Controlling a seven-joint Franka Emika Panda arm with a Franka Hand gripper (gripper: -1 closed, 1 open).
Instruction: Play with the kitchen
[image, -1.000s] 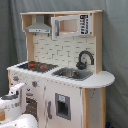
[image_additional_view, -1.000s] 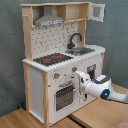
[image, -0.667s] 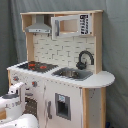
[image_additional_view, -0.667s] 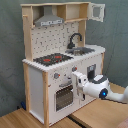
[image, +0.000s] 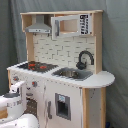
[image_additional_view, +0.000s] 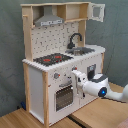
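Kitchen: a tall white and light-wood toy standing upright on the wooden desk in the second exterior view, in front of a grey curtain.
Stovetop: black with red rings, on the counter, beside the sink.
Sink: set in the counter, with the black faucet curving over it.
Hood: grey, above the stovetop.
Oven door: windowed, on the front below the knobs.
Gripper: white, at the kitchen's front by the oven door's upper edge; I cannot tell whether it is open or closed.
Arm: white with a blue light, reaching in from the second exterior view's right.
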